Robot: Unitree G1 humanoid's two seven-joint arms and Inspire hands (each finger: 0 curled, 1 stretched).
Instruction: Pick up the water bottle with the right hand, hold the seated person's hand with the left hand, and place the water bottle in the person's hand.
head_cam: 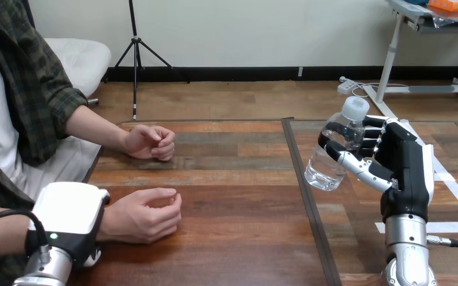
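Observation:
A clear water bottle (329, 159) with a white cap hangs tilted at the right of the wooden table (238, 196), its cap leaning to the right. My right hand (402, 164) is shut on it, fingers and thumb curled round its middle from the right side. At the lower left my left hand (68, 217) lies with its white back up over the wrist of the person's nearer hand (143, 214), which rests loosely curled on the table. The person's farther hand (150, 142) rests loosely fisted on the table, well apart from both my hands.
A dark seam (310, 196) runs front to back through the table just left of the bottle. White tape lines (456, 190) cross the table's right part. The person sits at the left edge.

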